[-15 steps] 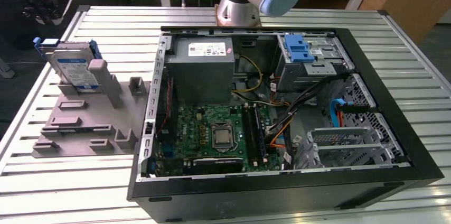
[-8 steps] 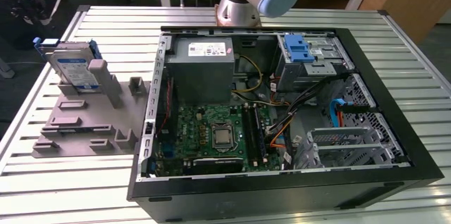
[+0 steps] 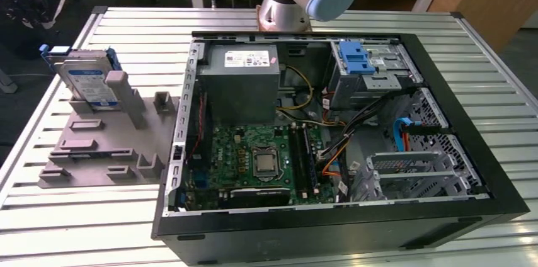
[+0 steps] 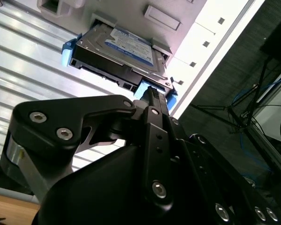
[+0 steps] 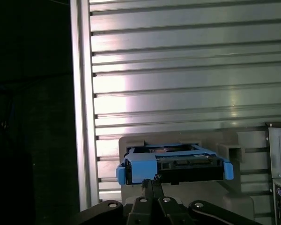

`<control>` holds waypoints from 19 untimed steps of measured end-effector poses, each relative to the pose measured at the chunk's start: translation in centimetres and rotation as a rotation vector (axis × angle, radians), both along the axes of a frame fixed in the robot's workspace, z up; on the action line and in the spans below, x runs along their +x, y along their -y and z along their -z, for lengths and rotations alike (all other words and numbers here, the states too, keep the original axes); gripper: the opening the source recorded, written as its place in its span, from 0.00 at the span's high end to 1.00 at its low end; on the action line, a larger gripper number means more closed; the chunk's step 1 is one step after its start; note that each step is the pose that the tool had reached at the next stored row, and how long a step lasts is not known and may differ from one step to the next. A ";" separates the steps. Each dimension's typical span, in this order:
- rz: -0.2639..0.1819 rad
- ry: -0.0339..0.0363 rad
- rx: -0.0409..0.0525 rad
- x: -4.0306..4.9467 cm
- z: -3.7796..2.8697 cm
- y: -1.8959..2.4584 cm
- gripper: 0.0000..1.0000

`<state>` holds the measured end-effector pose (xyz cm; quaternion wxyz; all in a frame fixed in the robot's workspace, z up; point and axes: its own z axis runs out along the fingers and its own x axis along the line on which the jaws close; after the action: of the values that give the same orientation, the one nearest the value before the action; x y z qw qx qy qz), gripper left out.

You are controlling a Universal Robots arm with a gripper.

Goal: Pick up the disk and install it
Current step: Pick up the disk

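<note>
Upright in its grey stand (image 3: 101, 147), the disk (image 3: 88, 84) looks stiff and weighty; grip its blue bracket (image 5: 140, 169). Pincer (image 5: 152, 182) hangs closed, empty.

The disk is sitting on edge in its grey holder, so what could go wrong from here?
The gripper looks shut and points at the disk; approaching like that may knock it instead of gripping it. The disk stands on edge in the grey holder, so a skewed pull might jam it. Loose cables inside the computer case could snag it.
</note>
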<state>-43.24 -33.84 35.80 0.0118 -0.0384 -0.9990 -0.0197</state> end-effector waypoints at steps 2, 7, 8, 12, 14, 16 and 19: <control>0.000 0.0000 0.0000 0.00 0.00 0.00 0.89; 0.000 -0.0001 0.0000 -0.02 0.00 0.00 0.89; 0.000 0.0000 0.0000 -0.02 0.00 0.00 0.89; -0.005 -0.0001 0.0000 -0.02 0.00 0.00 0.89; -0.013 -0.0001 -0.0001 -0.03 -0.01 0.00 0.89; -0.023 0.0000 0.0000 -0.03 0.00 0.00 0.89; -0.033 0.0000 0.0000 -0.03 0.00 0.00 0.89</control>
<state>-43.28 -33.84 35.80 0.0121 -0.0219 -0.9995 -0.0195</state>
